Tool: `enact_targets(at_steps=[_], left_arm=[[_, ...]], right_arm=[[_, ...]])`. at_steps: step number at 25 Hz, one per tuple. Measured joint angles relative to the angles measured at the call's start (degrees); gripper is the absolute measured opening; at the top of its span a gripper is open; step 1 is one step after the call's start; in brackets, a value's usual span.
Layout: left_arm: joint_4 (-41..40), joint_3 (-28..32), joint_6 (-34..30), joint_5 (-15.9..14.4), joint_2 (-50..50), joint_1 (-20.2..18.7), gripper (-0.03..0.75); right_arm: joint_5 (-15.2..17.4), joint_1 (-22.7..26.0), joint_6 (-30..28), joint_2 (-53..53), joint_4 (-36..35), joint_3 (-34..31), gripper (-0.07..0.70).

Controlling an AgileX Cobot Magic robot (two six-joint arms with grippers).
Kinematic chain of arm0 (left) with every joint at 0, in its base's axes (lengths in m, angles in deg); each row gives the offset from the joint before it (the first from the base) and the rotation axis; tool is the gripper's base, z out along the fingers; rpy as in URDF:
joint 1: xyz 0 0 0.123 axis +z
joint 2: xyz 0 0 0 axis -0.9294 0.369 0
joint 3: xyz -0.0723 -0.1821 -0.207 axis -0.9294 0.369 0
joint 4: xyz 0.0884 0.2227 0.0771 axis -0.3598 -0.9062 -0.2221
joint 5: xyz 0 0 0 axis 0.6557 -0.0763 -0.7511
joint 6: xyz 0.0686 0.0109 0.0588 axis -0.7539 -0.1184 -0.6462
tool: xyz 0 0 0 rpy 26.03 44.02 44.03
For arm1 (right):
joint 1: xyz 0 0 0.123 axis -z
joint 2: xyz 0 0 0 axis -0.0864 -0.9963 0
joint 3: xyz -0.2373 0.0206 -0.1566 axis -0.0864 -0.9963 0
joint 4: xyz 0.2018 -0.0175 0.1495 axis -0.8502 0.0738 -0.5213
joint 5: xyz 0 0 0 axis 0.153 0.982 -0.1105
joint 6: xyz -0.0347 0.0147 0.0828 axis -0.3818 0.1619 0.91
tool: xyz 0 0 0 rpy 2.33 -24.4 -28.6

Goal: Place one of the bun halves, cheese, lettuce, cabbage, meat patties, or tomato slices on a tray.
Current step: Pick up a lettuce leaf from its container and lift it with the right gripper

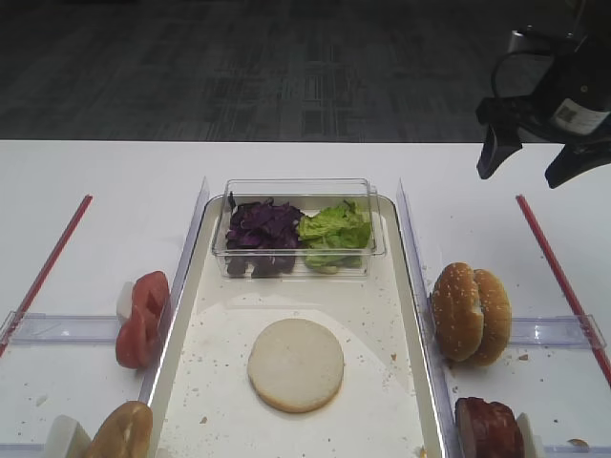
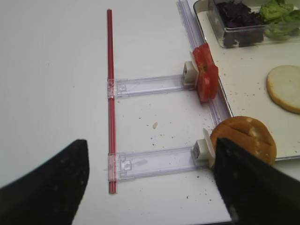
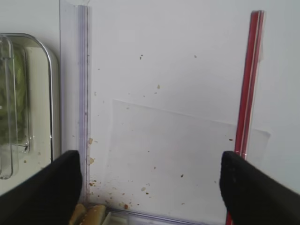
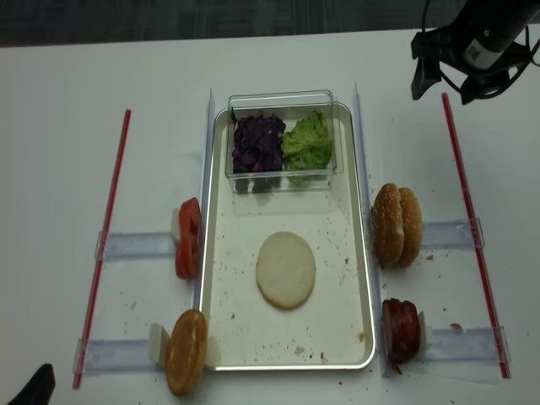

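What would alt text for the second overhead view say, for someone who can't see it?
A long tray on a white table holds a pale bun disc and a clear box of purple cabbage and lettuce. Tomato slices, sesame buns and patties stand beside it. The right gripper hangs open, top right.

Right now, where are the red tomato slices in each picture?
Exterior high: tomato slices at the left, beside the tray.
Exterior high (realsense): left of the tray.
Left wrist: top middle.
Right wrist: not in it.
Shared landmark: the tray's rim.
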Motion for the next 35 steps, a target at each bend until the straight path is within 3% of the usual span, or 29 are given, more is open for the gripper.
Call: enact_targets(at_steps=[5,12,26,35], left_arm=[[0.0,0.0,0.0,0.0,0.0,0.0,0.51],[0.0,0.0,0.0,0.0,0.0,0.0,0.51],[0.0,0.0,0.0,0.0,0.0,0.0,0.51],[0.0,0.0,0.0,0.0,0.0,0.0,0.51]], right_arm=[[-0.08,-1.85,-0.57,0.0,1.77,0.0,0.616],[-1.84,-9.29,-0.57,-0.09,3.91,0.3,0.615],[-0.23,-23.51,-0.25,-5.11,4.14,9.91,0.615],[0.1,-27.08,0.47,-8.85,3.71,13.5,0.615]])
